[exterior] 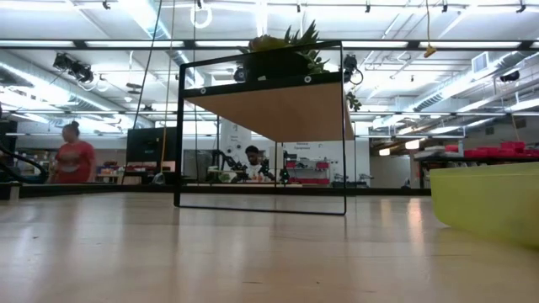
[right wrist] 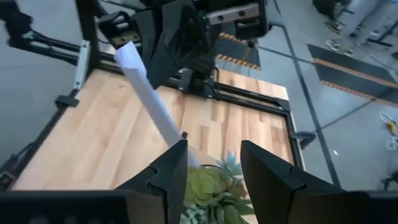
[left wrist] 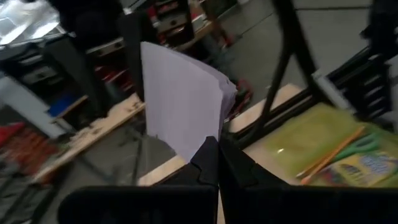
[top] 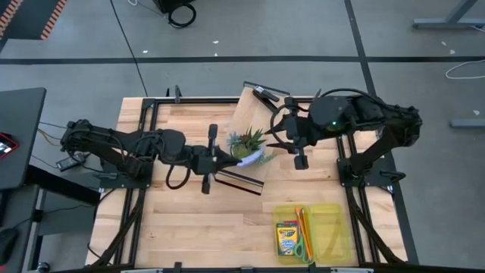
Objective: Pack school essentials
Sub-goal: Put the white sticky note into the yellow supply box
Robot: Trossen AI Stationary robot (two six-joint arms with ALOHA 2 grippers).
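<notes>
Left gripper (top: 227,158) is clamped tight on the pale pad (top: 254,158), holding it up mid-tabletop beside the spiky plant (top: 248,141). Right gripper (right wrist: 213,165) hovers just above that plant, fingers spread, gripping nothing. Crayon box (top: 286,238), pencils (top: 301,222) and scissors (top: 303,246) lie in the yellow tray (top: 339,233), near right.

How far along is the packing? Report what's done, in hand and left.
Done: crayon box, scissors and pencils lie in the yellow tray. In hand: the left gripper is shut on the pale pad, above the shelf. The right gripper, open, hovers by the plant. Left: pad into tray.
</notes>
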